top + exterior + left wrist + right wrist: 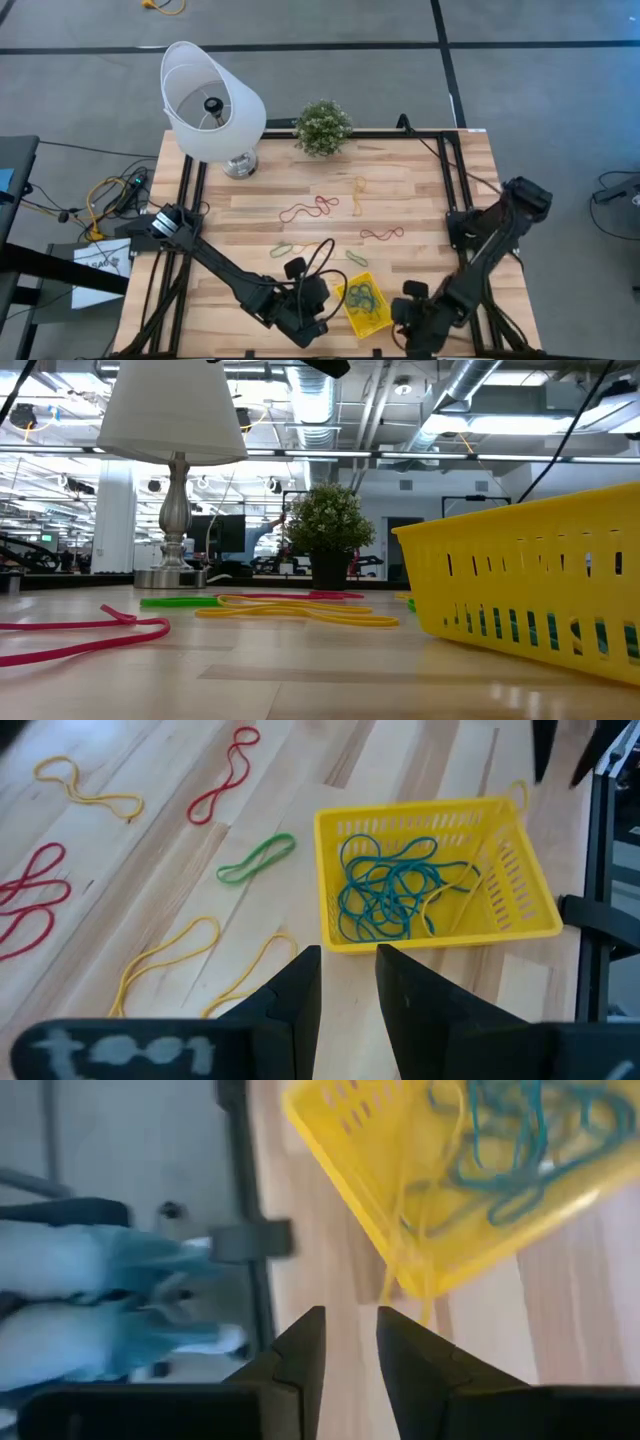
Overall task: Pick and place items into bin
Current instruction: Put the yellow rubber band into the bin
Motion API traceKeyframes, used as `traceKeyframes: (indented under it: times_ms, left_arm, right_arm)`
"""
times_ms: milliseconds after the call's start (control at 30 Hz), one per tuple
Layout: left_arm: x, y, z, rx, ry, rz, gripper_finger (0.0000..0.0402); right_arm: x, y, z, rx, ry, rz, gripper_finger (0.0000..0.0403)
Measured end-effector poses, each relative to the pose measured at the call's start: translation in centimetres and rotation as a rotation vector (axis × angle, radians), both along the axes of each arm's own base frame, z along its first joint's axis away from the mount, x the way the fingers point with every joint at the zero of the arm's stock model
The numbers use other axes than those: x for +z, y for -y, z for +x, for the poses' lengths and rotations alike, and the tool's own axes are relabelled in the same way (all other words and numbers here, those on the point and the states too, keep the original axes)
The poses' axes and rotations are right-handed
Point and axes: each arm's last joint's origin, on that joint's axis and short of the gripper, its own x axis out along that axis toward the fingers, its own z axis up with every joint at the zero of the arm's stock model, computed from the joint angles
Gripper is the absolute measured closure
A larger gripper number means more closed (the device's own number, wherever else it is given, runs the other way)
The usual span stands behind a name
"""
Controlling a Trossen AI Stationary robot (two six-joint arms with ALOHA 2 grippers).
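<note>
The bin (364, 305) sat near the table's front edge, between the left gripper (347, 982) and the right gripper (350, 1342). It held a tangle of grey-blue loops (385, 890) and a yellow loop (408, 1270) draped over its rim.

Both grippers hovered with jaws slightly parted, grasping nothing.

The loops appeared light, thin and floppy; they would likely sag when lifted, so pinching one strand flat against the table seemed advisable.

Loose on the table (420, 190):
- Red loops (308, 209): two groups.
- Green loops (256, 859): two visible.
- Yellow loops (165, 957): about three.
</note>
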Motion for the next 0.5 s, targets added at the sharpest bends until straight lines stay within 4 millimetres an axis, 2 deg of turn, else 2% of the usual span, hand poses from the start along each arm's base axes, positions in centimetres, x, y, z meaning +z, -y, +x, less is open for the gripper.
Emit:
traceKeyframes:
  times_ms: [133, 267, 367, 500]
  left_arm:
    - [0.0, 0.4, -0.3, 0.002, 0.011, 0.009, 0.0313]
    - [0.0, 0.6, -0.4, -0.005, 0.011, 0.009, 0.0313]
    - [0.0, 0.6, -0.4, -0.005, 0.012, 0.009, 0.0313]
    - [0.0, 0.6, -0.4, -0.003, 0.014, 0.007, 0.0313]
  right_arm:
    - [-2.5, -1.4, -0.8, -0.051, -0.054, -0.043, 0.0332]
    - [-4.1, -2.3, -1.7, -0.081, -0.083, -0.069, 0.0355]
    - [-5.2, -2.5, -1.9, -0.122, -0.041, -0.130, 0.0391]
    - [-5.8, -2.2, -1.5, -0.173, 0.035, -0.210, 0.0395]
